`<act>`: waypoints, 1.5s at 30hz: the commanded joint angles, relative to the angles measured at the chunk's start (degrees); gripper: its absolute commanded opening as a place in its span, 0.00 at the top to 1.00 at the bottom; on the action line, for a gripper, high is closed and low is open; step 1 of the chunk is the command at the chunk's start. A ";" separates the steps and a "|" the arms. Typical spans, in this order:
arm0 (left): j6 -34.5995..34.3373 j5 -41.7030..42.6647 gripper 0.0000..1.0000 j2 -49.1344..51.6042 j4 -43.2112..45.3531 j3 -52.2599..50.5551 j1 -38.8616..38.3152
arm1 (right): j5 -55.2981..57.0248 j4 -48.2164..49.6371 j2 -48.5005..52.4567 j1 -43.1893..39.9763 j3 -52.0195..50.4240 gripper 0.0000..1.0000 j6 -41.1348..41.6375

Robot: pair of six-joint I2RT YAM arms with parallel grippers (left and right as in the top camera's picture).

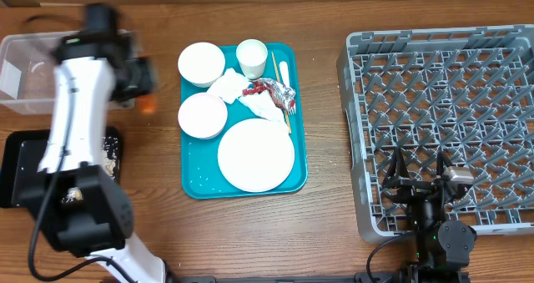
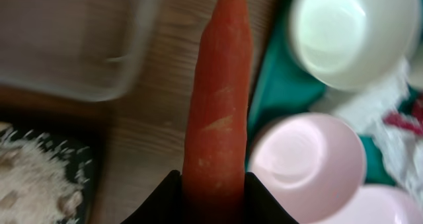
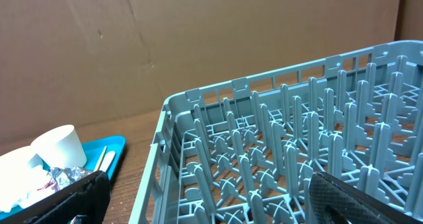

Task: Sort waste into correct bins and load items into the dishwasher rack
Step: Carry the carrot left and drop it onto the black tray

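Left end effector (image 2: 213, 201) is clamped narrow on the orange carrot (image 2: 218, 98), which hangs over the bench (image 1: 325, 224) between the clear tub (image 1: 33, 83) and the teal tray (image 1: 200, 181). The black tray (image 1: 21, 170) beside it holds beige scraps (image 2: 33, 178). On the teal tray sit the plate (image 1: 256, 154), two bowls (image 1: 202, 63), cup (image 1: 251, 56), napkins (image 1: 242, 95), wrapper (image 1: 274, 89) and chopsticks (image 1: 275, 66). Right end effector (image 1: 425, 179) gapes wide over the rack (image 1: 359, 83) at its near edge. A strip of wood separates rack from teal tray.
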 commanded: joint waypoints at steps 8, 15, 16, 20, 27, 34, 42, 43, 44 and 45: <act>-17.25 8.13 0.96 0.22 -1.14 0.98 20.57 | 0.39 0.44 -0.50 -0.11 -0.61 0.00 0.15; -32.28 -6.86 0.96 0.24 -2.93 -1.57 27.39 | 0.39 0.44 -0.50 -0.11 -0.61 0.00 0.15; -33.81 -8.26 0.96 0.24 -2.89 -1.97 27.78 | 0.39 0.44 -0.50 -0.11 -0.61 0.00 0.15; -41.33 -11.56 0.96 0.24 -2.45 -4.26 29.49 | 0.39 0.44 -0.50 -0.11 -0.61 0.00 0.15; -42.60 -11.58 0.96 0.24 1.90 -8.55 30.23 | 0.39 0.44 -0.50 -0.11 -0.61 0.00 0.15; -43.12 -11.43 0.92 0.33 8.31 -13.20 30.23 | 0.39 0.44 -0.50 -0.11 -0.61 0.00 0.15; -44.09 -9.14 0.89 0.35 13.84 -17.79 30.23 | 0.39 0.44 -0.50 -0.11 -0.61 0.00 0.15; -44.09 -9.16 0.89 0.35 14.03 -18.10 30.23 | 0.39 0.44 -0.50 -0.11 -0.61 0.00 0.15; -44.09 -9.16 0.89 0.35 14.58 -18.53 30.23 | 0.39 0.44 -0.50 -0.11 -0.61 0.00 0.15; -44.09 -9.18 0.88 0.35 14.80 -18.84 30.23 | 0.39 0.44 -0.50 -0.11 -0.61 0.00 0.15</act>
